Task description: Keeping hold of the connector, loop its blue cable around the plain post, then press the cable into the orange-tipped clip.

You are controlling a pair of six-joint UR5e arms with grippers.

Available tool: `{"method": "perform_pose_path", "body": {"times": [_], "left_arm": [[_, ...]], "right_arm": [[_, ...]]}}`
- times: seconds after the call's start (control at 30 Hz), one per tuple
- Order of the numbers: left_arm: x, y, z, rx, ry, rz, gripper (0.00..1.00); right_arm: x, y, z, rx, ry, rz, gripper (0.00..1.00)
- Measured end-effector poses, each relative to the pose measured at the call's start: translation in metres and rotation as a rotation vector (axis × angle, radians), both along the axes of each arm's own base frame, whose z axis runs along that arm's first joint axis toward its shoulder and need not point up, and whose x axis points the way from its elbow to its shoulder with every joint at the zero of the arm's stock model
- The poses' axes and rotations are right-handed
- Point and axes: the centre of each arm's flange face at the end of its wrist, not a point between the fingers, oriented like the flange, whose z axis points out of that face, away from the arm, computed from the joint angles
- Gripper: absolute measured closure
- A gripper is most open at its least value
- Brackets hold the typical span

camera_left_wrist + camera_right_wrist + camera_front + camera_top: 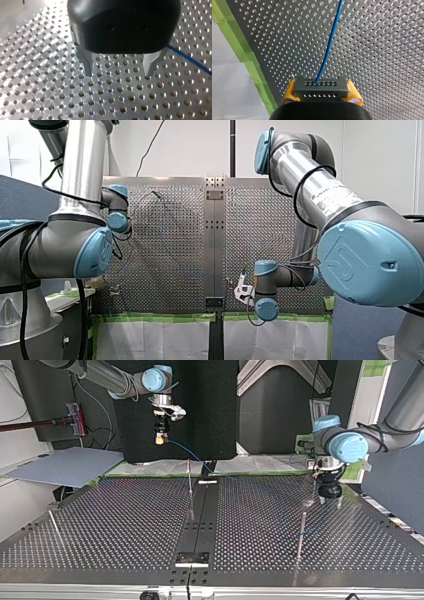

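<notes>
The right hand (322, 94) pinches the connector (321, 87) by its ends and holds it well above the surface (387, 50), so the blue cable (329, 47) leaving the connector's face hangs free for you to steer. Beyond the connector, near where that cable comes down, stands a thin post (190, 480), probably the one to loop. Farthest from the connector, the left hand (118, 72) hovers spread and empty just over the surface with the cable beside it, well placed for pressing. An orange fingertip is discernible at each end of the connector.
</notes>
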Motion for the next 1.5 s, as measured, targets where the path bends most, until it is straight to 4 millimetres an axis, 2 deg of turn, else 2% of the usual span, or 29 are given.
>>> {"method": "perform_pose_path", "body": {"times": [0.37, 0.63, 1.07, 1.2, 1.5], "left_arm": [[-0.024, -0.018, 0.002, 0.01, 0.059, -0.099, 0.0], [-0.037, -0.023, 0.027, 0.023, 0.039, -0.117, 0.0], [-0.061, -0.03, 0.05, 0.086, 0.072, -0.142, 0.0], [-0.066, -0.031, 0.068, 0.109, 0.06, -0.162, 0.0], [-0.075, -0.03, 0.138, 0.206, -0.003, -0.115, 0.0]], "right_arm": [[0.0, 0.0, 0.0, -0.003, -0.002, 0.0, 1.0], [0.0, -0.001, 0.001, -0.005, -0.004, 0.0, 1.0], [0.002, -0.001, 0.002, -0.011, -0.016, 0.007, 1.0], [0.002, -0.001, 0.002, -0.012, -0.019, 0.009, 1.0], [0.003, -0.002, 0.002, -0.011, -0.028, 0.015, 1.0]]}}
